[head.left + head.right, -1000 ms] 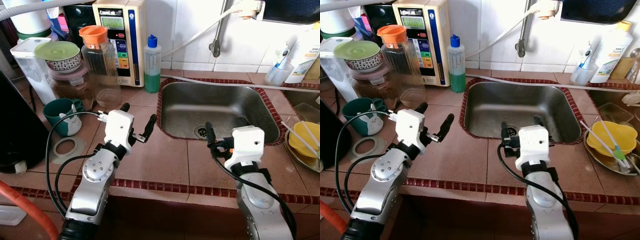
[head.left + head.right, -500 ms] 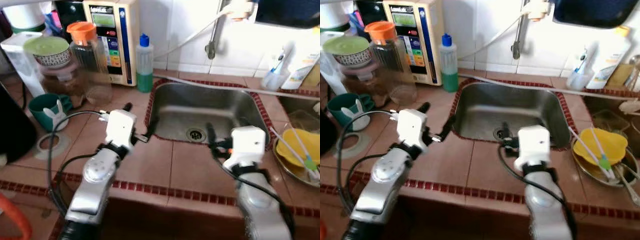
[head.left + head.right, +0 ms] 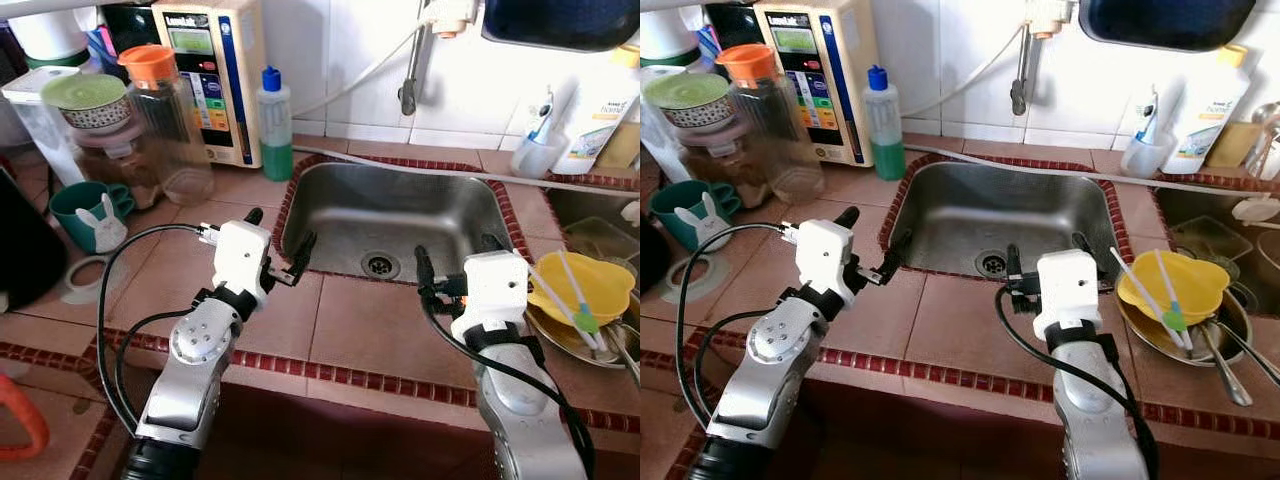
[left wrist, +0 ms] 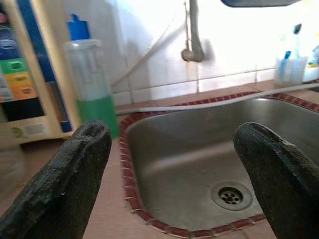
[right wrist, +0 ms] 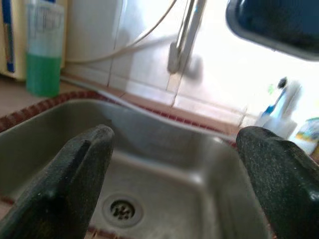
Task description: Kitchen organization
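Hovering over the tiled table by the sink's rim, the left gripper [image 3: 279,245] and right gripper [image 3: 455,265] both gape wide, holding nothing, aimed at the bare steel sink [image 3: 400,215]. A yellow bowl [image 3: 1170,283] crowds the right edge; a green soap bottle [image 3: 275,124], jar [image 3: 165,125] and teal mug [image 3: 88,212] stand far left.

Beyond the right pincer [image 3: 1043,266], the dark blue object [image 3: 1165,20] above the steel sink [image 3: 1040,215] was cut off by the frame.

Left gripper [image 3: 278,244], right gripper [image 3: 455,262]: jaws apart
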Robot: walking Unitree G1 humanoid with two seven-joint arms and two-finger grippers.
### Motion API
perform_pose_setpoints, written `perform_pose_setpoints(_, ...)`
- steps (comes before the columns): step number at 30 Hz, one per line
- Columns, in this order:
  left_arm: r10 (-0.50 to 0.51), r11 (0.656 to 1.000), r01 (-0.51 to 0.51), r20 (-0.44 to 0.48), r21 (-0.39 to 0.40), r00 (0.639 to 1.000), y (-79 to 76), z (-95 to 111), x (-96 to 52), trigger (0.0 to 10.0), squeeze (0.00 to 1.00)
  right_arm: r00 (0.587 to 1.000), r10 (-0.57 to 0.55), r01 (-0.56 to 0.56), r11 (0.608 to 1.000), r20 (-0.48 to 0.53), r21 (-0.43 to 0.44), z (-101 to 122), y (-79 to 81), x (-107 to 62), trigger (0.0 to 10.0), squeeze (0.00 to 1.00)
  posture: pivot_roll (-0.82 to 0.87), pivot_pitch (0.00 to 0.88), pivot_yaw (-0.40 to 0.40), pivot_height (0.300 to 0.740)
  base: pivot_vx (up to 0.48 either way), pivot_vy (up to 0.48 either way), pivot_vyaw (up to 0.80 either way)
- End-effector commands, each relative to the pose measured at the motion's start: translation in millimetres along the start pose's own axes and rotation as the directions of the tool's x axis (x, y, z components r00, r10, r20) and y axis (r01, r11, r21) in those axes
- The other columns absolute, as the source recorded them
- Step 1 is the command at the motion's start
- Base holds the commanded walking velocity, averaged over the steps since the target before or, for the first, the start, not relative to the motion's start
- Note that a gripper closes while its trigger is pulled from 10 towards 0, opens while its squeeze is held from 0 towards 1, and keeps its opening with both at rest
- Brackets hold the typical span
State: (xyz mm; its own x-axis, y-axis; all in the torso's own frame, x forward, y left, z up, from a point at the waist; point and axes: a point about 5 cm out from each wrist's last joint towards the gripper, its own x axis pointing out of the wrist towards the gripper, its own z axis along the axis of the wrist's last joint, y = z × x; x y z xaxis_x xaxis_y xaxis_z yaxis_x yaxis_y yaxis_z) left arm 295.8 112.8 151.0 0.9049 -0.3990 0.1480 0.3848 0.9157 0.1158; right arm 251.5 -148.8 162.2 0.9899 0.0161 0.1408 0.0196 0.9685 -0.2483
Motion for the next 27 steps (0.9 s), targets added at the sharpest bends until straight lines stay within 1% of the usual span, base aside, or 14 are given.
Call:
perform_pose_setpoints(1,0.013,1.000,-0.013,0.000,0.000,1.000,3.2,1.1,2.9,10.0,0.00,1.000,-0.019,0.019,1.000,0.000,-0.001,1.6,-1.7,0.5,10.0,0.00,0.09,0.000,0.012,0.740,0.000,0.000,0.00)
perform_pose_setpoints(3,0.017,1.000,-0.017,0.001,0.000,1.000,5.1,2.0,4.5,10.0,0.00,1.000,-0.025,0.025,1.000,-0.014,0.019,-0.3,-1.2,-0.2,10.0,0.00,0.09,0.000,0.014,0.740,0.000,0.000,-0.39)
perform_pose_setpoints(7,0.018,1.000,-0.018,0.002,0.002,1.000,6.3,2.6,4.9,10.0,0.00,1.000,-0.025,0.025,1.000,-0.017,0.005,-0.4,-1.1,-0.9,10.0,0.00,0.08,0.000,0.015,0.740,0.000,0.000,-0.78)
perform_pose_setpoints(21,0.009,1.000,-0.009,-0.001,-0.004,1.000,5.9,2.6,3.7,10.0,0.00,1.000,-0.016,0.016,1.000,-0.025,0.018,0.7,1.7,-5.4,10.0,0.00,0.08,0.000,0.018,0.740,0.000,0.000,-0.78)
perform_pose_setpoints(27,0.006,1.000,-0.006,-0.006,-0.005,1.000,5.7,2.2,2.0,10.0,0.00,1.000,-0.009,0.009,1.000,-0.016,0.006,3.2,3.4,-5.0,10.0,0.00,0.08,0.000,0.018,0.740,0.000,0.000,-0.78)
